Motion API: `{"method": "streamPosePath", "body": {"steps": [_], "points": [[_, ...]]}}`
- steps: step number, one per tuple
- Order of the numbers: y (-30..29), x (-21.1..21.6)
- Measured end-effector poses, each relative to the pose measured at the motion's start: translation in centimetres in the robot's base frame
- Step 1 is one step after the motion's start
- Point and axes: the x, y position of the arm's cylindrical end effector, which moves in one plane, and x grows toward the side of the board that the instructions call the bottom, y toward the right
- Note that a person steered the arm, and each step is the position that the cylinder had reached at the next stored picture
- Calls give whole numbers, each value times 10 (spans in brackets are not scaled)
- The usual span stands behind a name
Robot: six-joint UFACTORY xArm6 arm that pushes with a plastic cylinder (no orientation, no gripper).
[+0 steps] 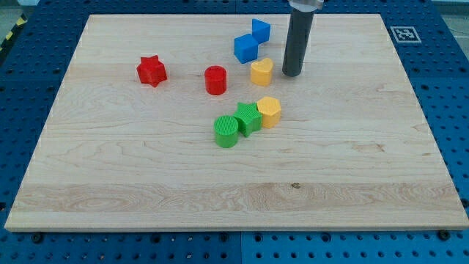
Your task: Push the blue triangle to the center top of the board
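The blue triangle (261, 30) sits near the view's top, a little right of centre. A blue cube (246, 48) lies just below and left of it, almost touching. My tip (292, 73) rests on the board to the right of a yellow heart-shaped block (261, 72), close beside it. The tip is below and to the right of the blue triangle, apart from it. The rod rises from the tip to the view's top edge.
A red star (152, 71) lies at the left and a red cylinder (215, 80) near the centre. A green cylinder (226, 131), a green star (248, 117) and a yellow hexagon (269, 111) form a touching row below centre. The wooden board (110, 183) sits on a blue pegboard.
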Motion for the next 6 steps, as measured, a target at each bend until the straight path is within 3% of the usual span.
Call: {"method": "streamPosePath", "body": {"steps": [1,3,4,5,6], "points": [[-26,-23],[-91,-26],[-94,-26],[-70,-17],[-21,19]]}}
